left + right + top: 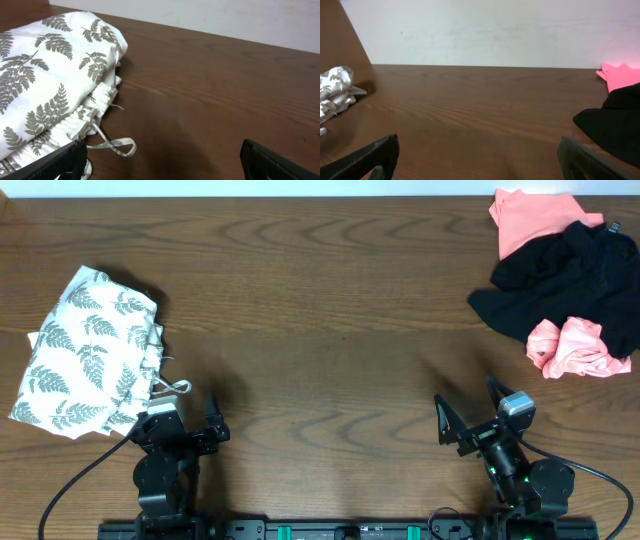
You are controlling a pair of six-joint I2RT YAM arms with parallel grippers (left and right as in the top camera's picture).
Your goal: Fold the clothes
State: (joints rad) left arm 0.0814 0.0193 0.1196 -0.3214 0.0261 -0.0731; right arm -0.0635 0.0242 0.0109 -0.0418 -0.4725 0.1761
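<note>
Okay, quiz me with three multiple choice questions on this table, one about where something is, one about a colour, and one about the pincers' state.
1. Where does the fern-print cloth lie? A. centre B. left side C. far right corner
2. What colour is the garment between the pink pieces? A. black B. blue C. green
3. How are the left pincer and right pincer? A. both shut B. left shut on cloth C. both open, empty
Answers: 1 B, overhead shows it by the left pincer; 2 A, it is black against pink; 3 C, both gape with nothing held.
</note>
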